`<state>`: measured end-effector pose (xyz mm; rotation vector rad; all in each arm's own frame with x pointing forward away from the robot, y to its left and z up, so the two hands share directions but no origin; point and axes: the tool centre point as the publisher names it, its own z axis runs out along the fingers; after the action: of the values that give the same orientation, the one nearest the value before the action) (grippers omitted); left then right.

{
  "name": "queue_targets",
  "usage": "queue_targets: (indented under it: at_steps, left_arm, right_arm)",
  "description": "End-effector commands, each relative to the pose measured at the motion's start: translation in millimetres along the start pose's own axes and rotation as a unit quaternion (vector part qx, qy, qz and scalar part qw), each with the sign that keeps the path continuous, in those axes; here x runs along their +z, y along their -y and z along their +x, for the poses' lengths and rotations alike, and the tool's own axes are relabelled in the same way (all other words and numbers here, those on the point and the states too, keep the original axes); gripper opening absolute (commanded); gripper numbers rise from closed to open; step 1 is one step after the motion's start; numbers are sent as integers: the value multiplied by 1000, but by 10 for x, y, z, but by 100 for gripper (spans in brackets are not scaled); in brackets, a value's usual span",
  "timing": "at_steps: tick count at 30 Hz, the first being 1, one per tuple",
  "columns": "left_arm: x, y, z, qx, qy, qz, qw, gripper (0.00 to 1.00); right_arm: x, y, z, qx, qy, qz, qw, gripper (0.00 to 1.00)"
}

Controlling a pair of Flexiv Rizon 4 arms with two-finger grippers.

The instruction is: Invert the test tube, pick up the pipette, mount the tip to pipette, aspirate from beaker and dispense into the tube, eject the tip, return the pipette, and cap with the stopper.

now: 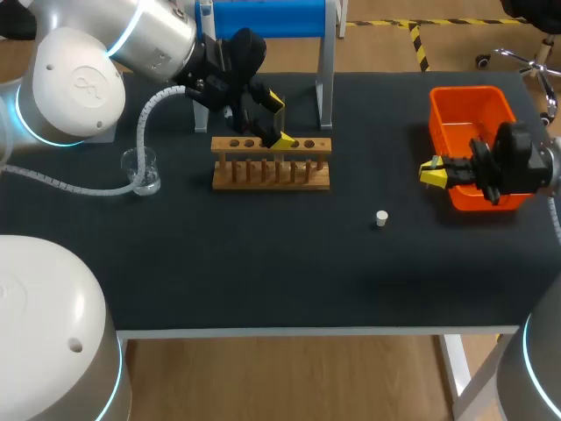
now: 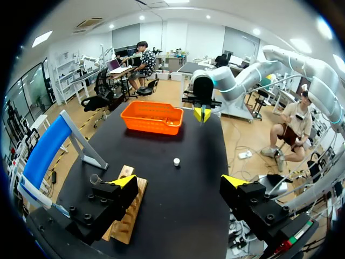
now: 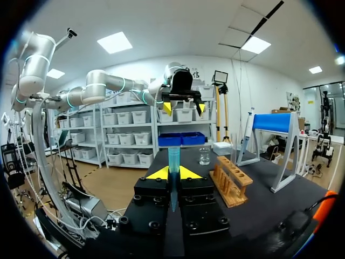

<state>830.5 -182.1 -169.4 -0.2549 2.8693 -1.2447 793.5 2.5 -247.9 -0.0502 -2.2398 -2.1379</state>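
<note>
The wooden tube rack (image 1: pixel 272 163) stands at the table's back middle. My left gripper (image 1: pixel 273 123) hangs open just above it, and in the left wrist view the left gripper (image 2: pixel 180 182) holds nothing between its wide-spread fingers. Beside one finger shows the rim of a clear test tube (image 2: pixel 95 178). My right gripper (image 1: pixel 432 172) sits in front of the orange bin (image 1: pixel 469 123). In its own wrist view the right gripper (image 3: pixel 173 174) is shut on a translucent blue pipette tip (image 3: pixel 173 159) that points downward. The small white stopper (image 1: pixel 381 217) lies on the mat. A glass beaker (image 1: pixel 140 171) stands at the left.
The blue pipette stand (image 1: pixel 267 19) stands behind the rack, with the pipette (image 3: pixel 248 123) hanging on it. A corrugated hose (image 1: pixel 145 114) runs from my left arm past the beaker. The black mat (image 1: pixel 263 263) lies bare in front of the rack.
</note>
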Motion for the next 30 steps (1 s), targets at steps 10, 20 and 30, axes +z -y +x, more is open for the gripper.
queue_targets:
  at_steps: [10,20,30]
  left_arm:
    - [-6,7,-10,-1,-2,-3,1000,100]
    - [-531,-593,-570,-129,162,-2,978,100]
    - [-973,-948,-1184,-287,395,0,873,100]
  right_arm:
    - [-3,-8,18,0,2,1,1000,0]
    - [-3,-8,18,0,2,1,1000,0]
    - [-3,-8,18,0,2,1,1000,0]
